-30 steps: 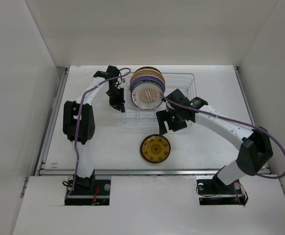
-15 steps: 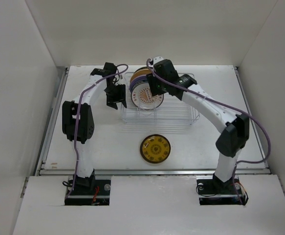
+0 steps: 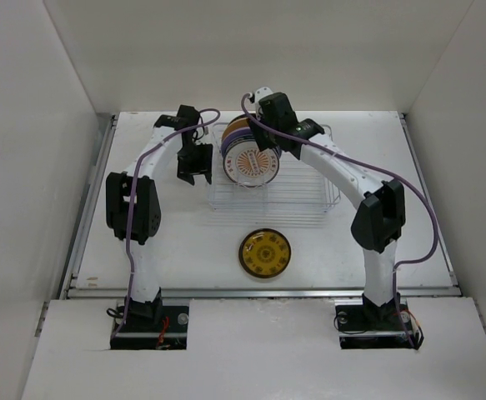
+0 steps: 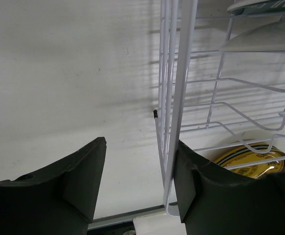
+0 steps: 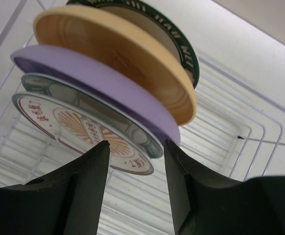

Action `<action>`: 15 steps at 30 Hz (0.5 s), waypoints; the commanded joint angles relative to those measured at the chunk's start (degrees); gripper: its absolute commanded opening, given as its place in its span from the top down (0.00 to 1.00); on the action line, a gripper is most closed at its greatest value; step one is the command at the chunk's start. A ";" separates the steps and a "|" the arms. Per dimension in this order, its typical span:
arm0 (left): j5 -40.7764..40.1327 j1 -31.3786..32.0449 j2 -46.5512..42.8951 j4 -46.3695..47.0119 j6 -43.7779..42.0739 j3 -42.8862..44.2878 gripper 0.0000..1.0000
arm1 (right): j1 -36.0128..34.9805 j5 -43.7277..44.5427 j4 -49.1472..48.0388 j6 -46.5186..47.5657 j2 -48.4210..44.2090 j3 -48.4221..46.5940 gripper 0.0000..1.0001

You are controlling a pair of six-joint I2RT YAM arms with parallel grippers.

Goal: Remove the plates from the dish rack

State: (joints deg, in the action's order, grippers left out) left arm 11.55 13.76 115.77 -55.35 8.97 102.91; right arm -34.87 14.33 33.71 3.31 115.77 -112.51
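Plainly the right arm is the nearer one. Its claw hangs over the plates, which stand on edge at the left end of the dish rack, in the upper middle of the top view. The jaws are about half open and have hold of nothing. In the wrist view the row runs from lower left to upper right: the sunburst plate in front, then a teal-rimmed plate, a lilac plate, a tan plate and a dark-rimmed plate. The front plates' rims lie below the gap between the fingers, so the coming move likely turns on setting that gap across one thin edge — a finger on each face.

The left claw is also about half open and empty, beside the rack's left end, with a corner wire between its jaws. A brown and yellow plate lies flat on the table, near the bottom edge.
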 commanded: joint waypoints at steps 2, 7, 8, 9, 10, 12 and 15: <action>-1.88 0.39 -0.89 -2.47 -2.46 3.34 0.49 | 0.85 -2.10 -4.53 2.31 2.79 -3.77 0.45; -1.88 1.44 1.04 -3.09 -2.47 4.05 0.51 | 1.47 -6.24 -4.53 4.24 3.94 -3.77 0.49; -1.88 1.45 1.56 -3.09 -2.99 4.57 0.51 | 1.47 -6.76 -4.53 4.25 3.94 -3.77 0.51; -1.88 1.97 1.57 -3.09 -3.00 4.58 0.52 | 1.47 -7.55 -4.53 4.25 3.94 -3.77 0.55; -1.88 1.97 1.57 -3.09 -3.00 4.58 0.53 | 1.47 -7.56 -4.53 4.77 3.94 -3.77 0.61; -1.88 2.59 1.57 -3.09 -3.00 4.58 0.55 | 1.47 -8.09 -4.53 4.77 3.33 -1.41 0.61; -1.88 3.12 2.10 -3.62 -3.00 4.58 0.56 | 1.47 -6.95 -6.03 4.77 1.93 -0.17 0.61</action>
State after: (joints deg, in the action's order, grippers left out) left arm 10.09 16.25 117.91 -56.84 6.83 105.47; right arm -33.71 8.34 30.61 7.29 118.76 -113.93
